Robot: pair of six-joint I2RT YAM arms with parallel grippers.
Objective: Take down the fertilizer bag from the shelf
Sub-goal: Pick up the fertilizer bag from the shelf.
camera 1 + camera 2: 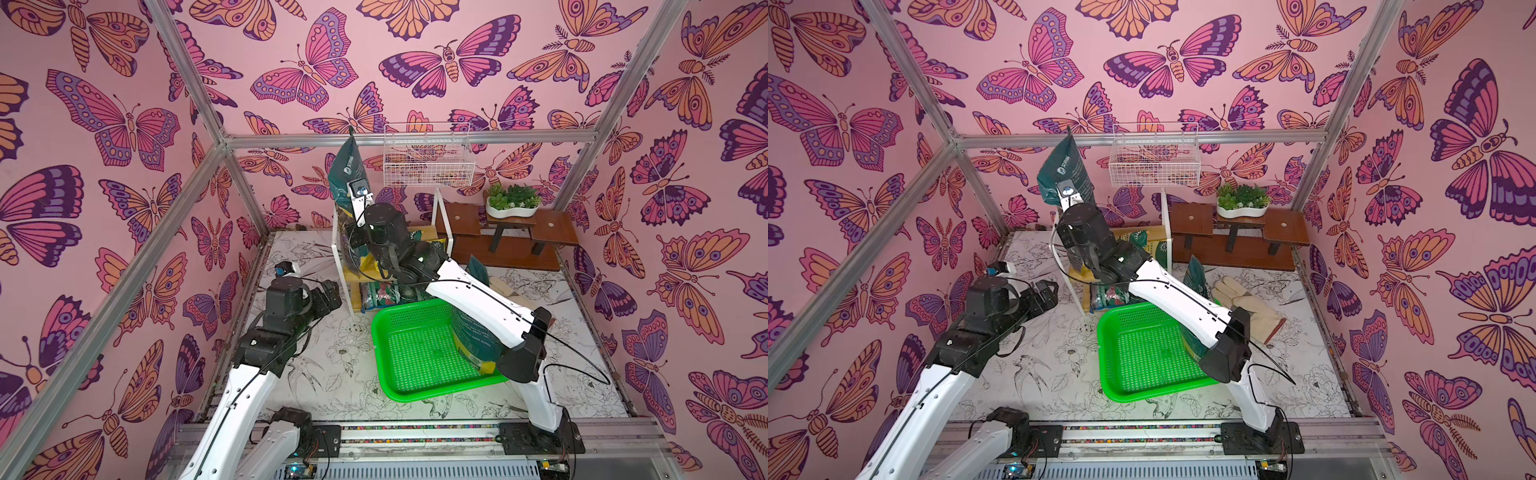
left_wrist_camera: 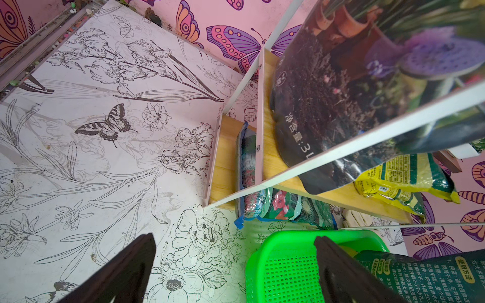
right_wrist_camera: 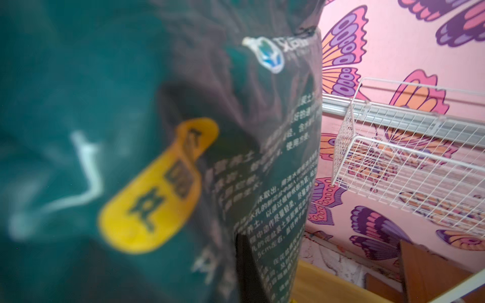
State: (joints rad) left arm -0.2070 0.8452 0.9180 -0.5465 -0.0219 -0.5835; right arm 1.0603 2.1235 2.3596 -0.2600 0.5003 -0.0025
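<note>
The fertilizer bag [image 1: 347,164] [image 1: 1064,164] is tall and dark green, with a soil picture on its lower part [image 2: 328,99]. It stands upright at the left end of the shelf's top board [image 2: 271,160]. The shelf [image 1: 337,249] [image 1: 1165,216] has a thin white frame and yellowish boards. My right gripper [image 3: 241,242] is shut on the bag's upper part; one black finger [image 3: 249,270] shows against the printed side, the other is hidden. In both top views my left gripper [image 1: 330,293] [image 1: 1047,291] [image 2: 235,237] hangs open and empty left of the shelf, above the mat.
A yellow bag [image 2: 399,183] lies on the top board and a colourful bag [image 2: 278,207] on the lower board. A green basket [image 1: 382,361] [image 1: 1106,357] in front holds another green bag [image 1: 473,332]. Also here: a glove [image 1: 1246,301], a white wire basket [image 1: 428,158], and a brown plant stand [image 1: 552,226] with a planter.
</note>
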